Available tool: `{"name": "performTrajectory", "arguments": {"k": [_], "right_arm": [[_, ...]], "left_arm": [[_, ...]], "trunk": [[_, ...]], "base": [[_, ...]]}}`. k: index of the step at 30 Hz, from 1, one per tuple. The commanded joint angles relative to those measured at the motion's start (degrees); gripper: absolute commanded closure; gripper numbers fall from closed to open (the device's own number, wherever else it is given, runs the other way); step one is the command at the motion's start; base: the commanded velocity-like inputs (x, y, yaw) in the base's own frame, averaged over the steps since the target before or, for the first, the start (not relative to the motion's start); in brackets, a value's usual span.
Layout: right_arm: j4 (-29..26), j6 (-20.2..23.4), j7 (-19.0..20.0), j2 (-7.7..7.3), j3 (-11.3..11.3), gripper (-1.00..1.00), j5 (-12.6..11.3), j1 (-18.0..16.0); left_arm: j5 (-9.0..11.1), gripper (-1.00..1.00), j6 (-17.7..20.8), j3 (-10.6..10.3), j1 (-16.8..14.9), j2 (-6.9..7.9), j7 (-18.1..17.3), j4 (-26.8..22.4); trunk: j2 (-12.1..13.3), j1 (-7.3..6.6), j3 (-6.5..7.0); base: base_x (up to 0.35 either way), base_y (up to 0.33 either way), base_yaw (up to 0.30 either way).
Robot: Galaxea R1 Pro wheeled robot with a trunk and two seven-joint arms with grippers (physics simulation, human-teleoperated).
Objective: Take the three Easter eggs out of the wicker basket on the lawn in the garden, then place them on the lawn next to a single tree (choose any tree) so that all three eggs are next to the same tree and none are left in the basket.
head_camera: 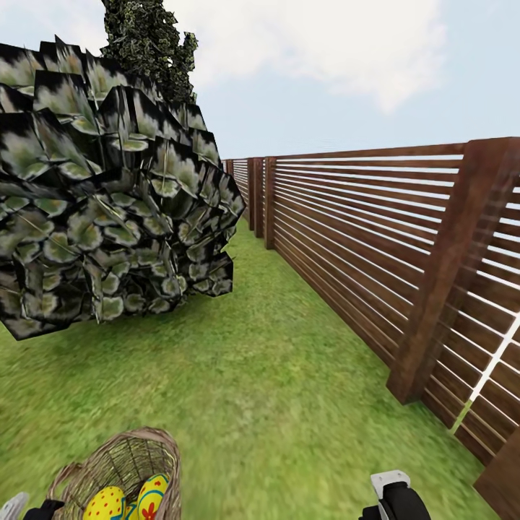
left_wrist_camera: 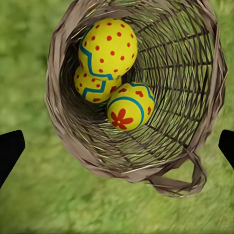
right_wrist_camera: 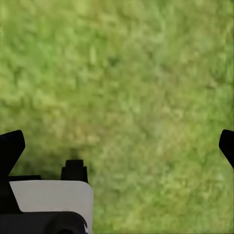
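Easter eggs [left_wrist_camera: 108,48] — three, clustered in upright wicker basket [left_wrist_camera: 204,92], long axes differing

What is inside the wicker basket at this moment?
Three Easter eggs lie clustered inside the wicker basket, which stands on the lawn. The basket floor beneath them is covered; the middle egg is partly hidden.

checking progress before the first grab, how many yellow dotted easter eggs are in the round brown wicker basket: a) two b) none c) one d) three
d, the left wrist view shows three yellow red-dotted Easter eggs clustered inside the woven wicker basket on the green lawn.
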Motion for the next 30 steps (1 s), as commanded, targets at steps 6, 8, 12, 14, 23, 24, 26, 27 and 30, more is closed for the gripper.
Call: {"name": "performTrajectory", "arguments": {"k": [6,8,12,14,23,24,26,27,30], "right_arm": [[-0.05,0.31,0.00,-0.07,0.23,-1.00,0.32,-0.04],[-0.05,0.31,0.00,-0.07,0.23,-1.00,0.32,-0.04],[-0.05,0.31,0.00,-0.05,0.23,-1.00,0.31,-0.05],[-0.05,0.31,0.00,-0.04,0.23,-1.00,0.32,-0.05],[-0.05,0.34,0.00,-0.06,0.23,-1.00,0.31,-0.05],[-0.05,0.33,0.00,-0.03,0.23,-1.00,0.31,-0.05],[-0.05,0.32,0.00,-0.01,0.23,-1.00,0.30,-0.06],[-0.05,0.34,0.00,-0.04,0.23,-1.00,0.27,-0.05],[-0.05,0.36,0.00,-0.05,0.25,-1.00,0.26,-0.05]], "left_arm": [[0.63,-1.00,0.35,0.12,-0.04,-0.02,0.50,-0.02],[0.63,-1.00,0.36,0.12,-0.04,-0.03,0.49,-0.01],[0.63,-1.00,0.41,0.12,-0.05,-0.03,0.47,-0.05],[0.63,-1.00,0.43,0.12,-0.03,-0.03,0.46,-0.06],[0.66,-1.00,0.45,0.12,-0.05,-0.03,0.45,-0.02],[0.65,-1.00,0.45,0.12,-0.05,-0.03,0.45,-0.05],[0.66,-1.00,0.45,0.12,-0.05,-0.03,0.45,-0.06],[0.65,-1.00,0.45,0.12,-0.05,-0.03,0.45,-0.03],[0.67,-1.00,0.45,0.12,-0.05,-0.03,0.45,-0.06]], "trunk": [[-2.46,1.32,-1.14],[-3.26,1.76,-1.50],[-4.86,2.64,-2.22],[-5.67,3.08,-2.58],[-9.27,5.06,-4.20],[-9.68,5.28,-4.38],[-10.48,5.72,-4.74],[-10.88,5.94,-4.92],[-12.08,6.59,-5.45]], "base": [[0.000,0.000,0.000],[0.000,0.000,0.000],[0.000,0.000,0.000],[0.000,0.000,0.000],[0.000,0.000,0.000],[0.000,0.000,0.000],[0.000,0.000,0.000],[0.000,0.000,0.000],[0.000,0.000,0.000]]}}
